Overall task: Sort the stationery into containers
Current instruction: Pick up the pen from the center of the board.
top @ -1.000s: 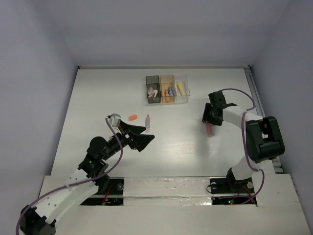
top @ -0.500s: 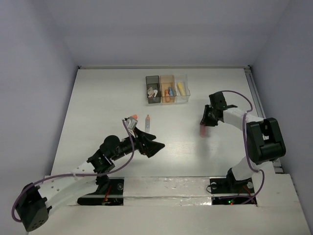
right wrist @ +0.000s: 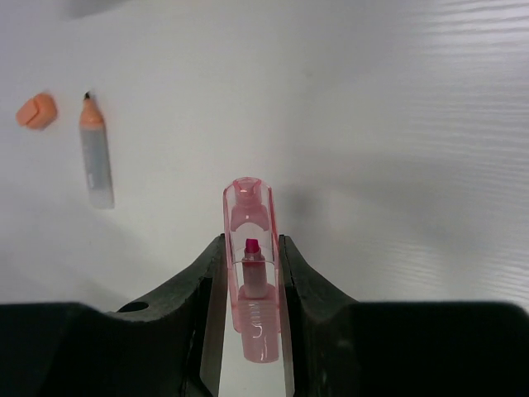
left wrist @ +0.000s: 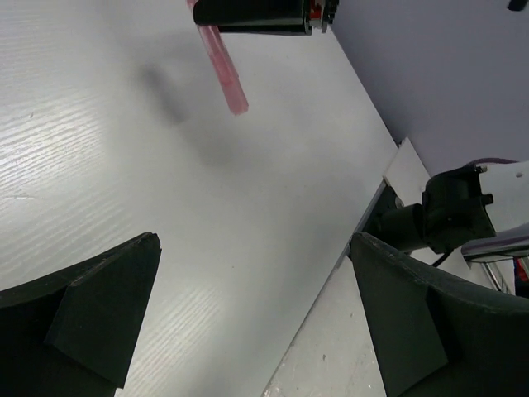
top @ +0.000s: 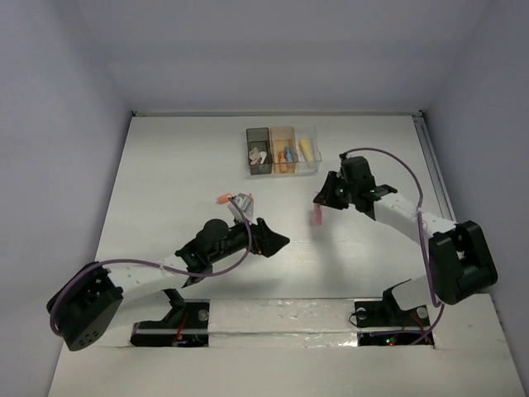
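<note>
My right gripper is shut on a translucent pink marker and holds it above the table, right of centre. In the right wrist view the marker stands gripped between the jaws of that gripper, cap end pointing away. The left wrist view shows the same pink marker hanging from the right gripper. My left gripper is open over bare table near the middle, nothing between its fingers. The containers sit at the back, with stationery inside.
An orange eraser and an orange-tipped marker lie side by side on the table, left of the pink marker. The eraser shows just beyond my left wrist. The table's near edge and the right arm's base lie ahead of the left gripper.
The right gripper shut on the pink marker and carried it left towards the table's middle. The left arm swung right and stretched out, its gripper staying open.
</note>
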You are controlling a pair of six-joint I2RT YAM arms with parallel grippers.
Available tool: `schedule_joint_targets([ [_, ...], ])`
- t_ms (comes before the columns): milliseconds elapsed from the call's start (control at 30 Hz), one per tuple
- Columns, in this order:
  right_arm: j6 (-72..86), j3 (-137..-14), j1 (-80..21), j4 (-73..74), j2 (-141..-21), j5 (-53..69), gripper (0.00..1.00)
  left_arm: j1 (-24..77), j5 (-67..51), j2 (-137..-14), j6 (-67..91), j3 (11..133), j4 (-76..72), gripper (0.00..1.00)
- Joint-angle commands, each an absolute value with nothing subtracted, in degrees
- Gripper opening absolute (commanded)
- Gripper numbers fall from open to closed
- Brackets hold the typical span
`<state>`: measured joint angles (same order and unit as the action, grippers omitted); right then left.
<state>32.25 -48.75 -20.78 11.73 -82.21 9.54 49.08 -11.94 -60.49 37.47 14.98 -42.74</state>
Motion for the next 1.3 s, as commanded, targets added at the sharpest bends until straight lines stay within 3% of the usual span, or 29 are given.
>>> schedule_joint_targets([
  [0, 35.9, -50.5, -26.1, 7.5, -81.6, 10.5, 0.03, 49.3, -10.9, -63.7, 37.9, 18.9, -51.0, 0.99],
  [467, 40.8, -54.4, -34.9, -1.4, -85.1, 12.8, 0.03, 50.4, -3.6, -73.3, 38.3, 21.4, -54.1, 0.99],
  [633, 42.0, -53.8, -35.5, -3.8, -84.7, 14.0, 0.03, 51.4, -0.5, -75.4, 37.4, 22.6, -53.2, 0.94],
  [833, 42.0, -53.3, -35.5, -3.8, -83.6, 14.0, 0.04, 51.4, 4.2, -78.0, 36.7, 24.0, -53.8, 0.78],
  [933, 41.9, -52.9, -35.5, -3.7, -83.2, 14.2, 0.04, 51.4, 4.9, -79.7, 36.6, 25.0, -54.8, 0.58],
  [1067, 41.9, -52.6, -35.5, -3.7, -82.7, 14.0, 0.04, 51.4, 4.0, -81.5, 36.5, 25.4, -55.9, 0.38],
  [1267, 41.9, -52.3, -35.5, -4.0, -82.4, 13.9, 0.04, 51.4, 3.0, -82.6, 36.7, 25.6, -56.9, 0.24],
])
